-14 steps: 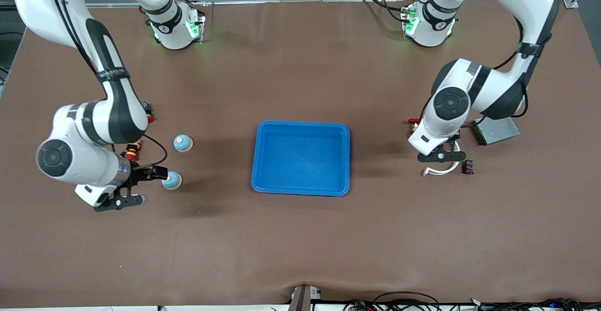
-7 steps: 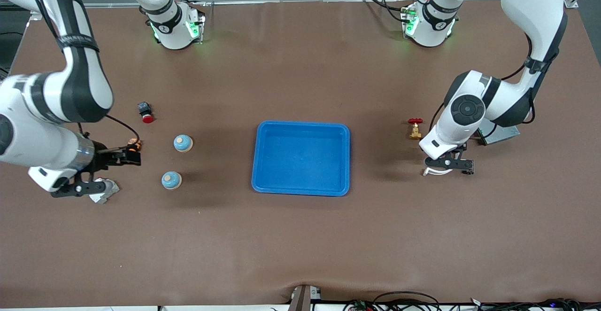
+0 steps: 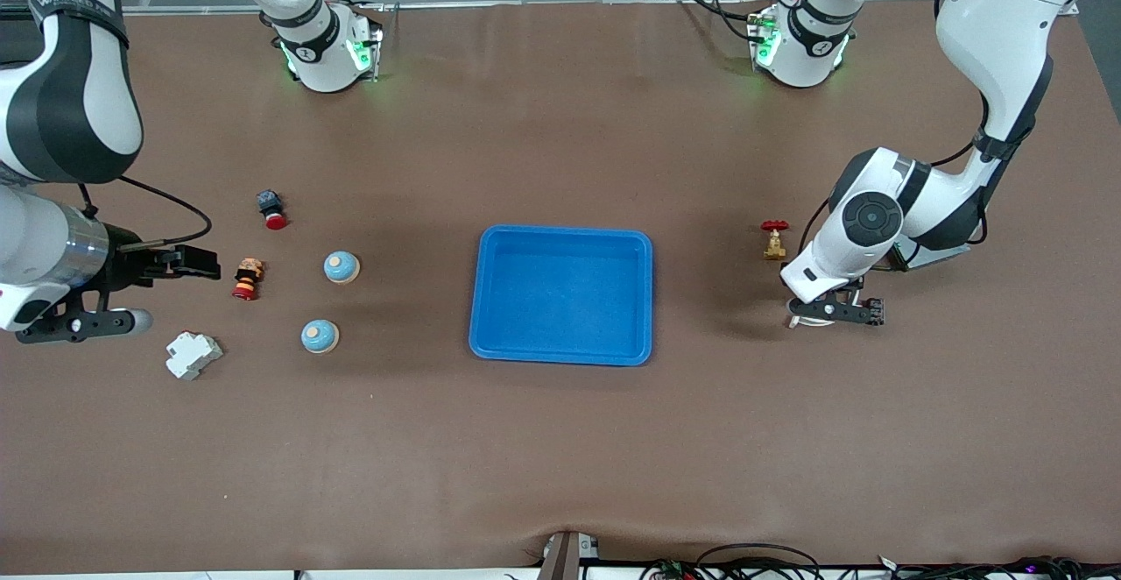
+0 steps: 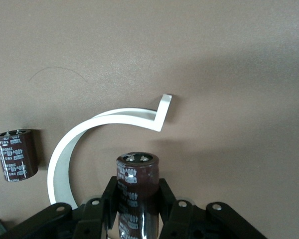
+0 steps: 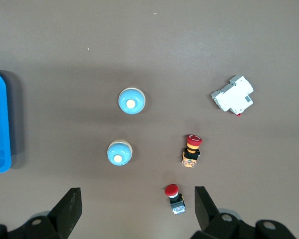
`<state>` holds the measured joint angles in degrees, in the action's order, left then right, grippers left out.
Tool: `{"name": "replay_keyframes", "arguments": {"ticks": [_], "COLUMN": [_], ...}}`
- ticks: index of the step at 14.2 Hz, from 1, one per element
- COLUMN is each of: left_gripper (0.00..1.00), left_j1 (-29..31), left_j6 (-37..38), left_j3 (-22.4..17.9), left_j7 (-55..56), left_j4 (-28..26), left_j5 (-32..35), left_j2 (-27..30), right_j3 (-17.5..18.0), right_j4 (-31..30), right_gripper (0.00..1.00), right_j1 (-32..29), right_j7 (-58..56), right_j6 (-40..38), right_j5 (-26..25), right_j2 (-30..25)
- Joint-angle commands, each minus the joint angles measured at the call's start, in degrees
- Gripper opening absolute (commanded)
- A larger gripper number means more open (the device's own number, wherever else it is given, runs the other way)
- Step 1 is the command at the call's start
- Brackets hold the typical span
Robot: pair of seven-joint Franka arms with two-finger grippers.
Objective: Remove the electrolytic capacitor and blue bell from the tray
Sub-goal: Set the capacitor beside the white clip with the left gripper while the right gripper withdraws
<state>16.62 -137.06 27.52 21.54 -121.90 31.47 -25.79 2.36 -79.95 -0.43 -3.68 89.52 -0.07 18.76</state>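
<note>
My left gripper point(image 4: 137, 186) is shut on a dark brown capacitor point(image 4: 137, 169), low over the table inside the curve of a white C-shaped strip point(image 4: 84, 134). In the front view this gripper point(image 3: 834, 310) hides the held capacitor. A second capacitor point(image 4: 16, 154) lies beside it point(image 3: 874, 310). Two blue bells stand on the table toward the right arm's end, one point(image 3: 341, 266) farther from the front camera than the other point(image 3: 320, 335). Both also show in the right wrist view point(image 5: 131, 101) point(image 5: 119, 152). My right gripper point(image 5: 137, 211) is open and empty, high over that end of the table point(image 3: 83, 326).
A blue tray point(image 3: 560, 231) sits mid-table. Near the bells lie a white breaker point(image 3: 193, 355), a red and yellow button point(image 3: 247, 278) and a red push button point(image 3: 271, 208). A red-handled brass valve point(image 3: 774, 238) and a grey box point(image 3: 937, 251) lie near the left arm.
My right gripper has swung away from the nearer bell toward the right arm's end of the table, empty. My left gripper has shifted over the white strip and come down with the capacitor.
</note>
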Motion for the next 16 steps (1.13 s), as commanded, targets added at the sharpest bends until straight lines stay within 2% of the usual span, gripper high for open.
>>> {"name": "replay_keyframes", "arguments": {"ticks": [1,5,9,11,15,16], "left_gripper": [0.0,0.0,0.0,0.0,0.0,0.05], "left_j1": [1.2,2.9,2.9,2.9,2.9,2.9], "left_j6": [-1.7,-5.1,-6.1,-7.0,-7.0,-7.0], "left_j3": [0.8,0.8,0.7,0.7,0.4,0.4], "left_j7": [-0.3,-0.3,-0.2,-0.2,-0.1,-0.1], "left_j4": [-1.8,-4.0,-3.8,-3.6,-3.4,-3.4], "left_j5": [1.0,1.0,1.1,1.3,1.9,1.9], "left_j2": [0.5,0.3,-0.8,-1.5,-2.2,-2.2], "right_j3": [0.4,0.1,-0.6,-0.6,-0.7,-0.7], "right_j4": [-0.2,-0.2,-0.2,-0.3,-0.5,-0.6], "right_gripper": [1.0,1.0,1.0,1.0,1.0,1.0], "right_j1": [-0.9,-1.4,-1.1,-0.9,-0.4,-0.4], "right_j7": [0.5,0.6,1.4,5.2,5.9,5.9], "right_j6": [-2.8,-5.1,-7.5,-8.6,-9.4,-9.6], "right_j5": [-0.4,-2.9,-2.8,-2.4,-1.5,-0.7], "right_j2": [-2.2,-6.8,-10.9,-11.9,-13.1,-13.1]}}
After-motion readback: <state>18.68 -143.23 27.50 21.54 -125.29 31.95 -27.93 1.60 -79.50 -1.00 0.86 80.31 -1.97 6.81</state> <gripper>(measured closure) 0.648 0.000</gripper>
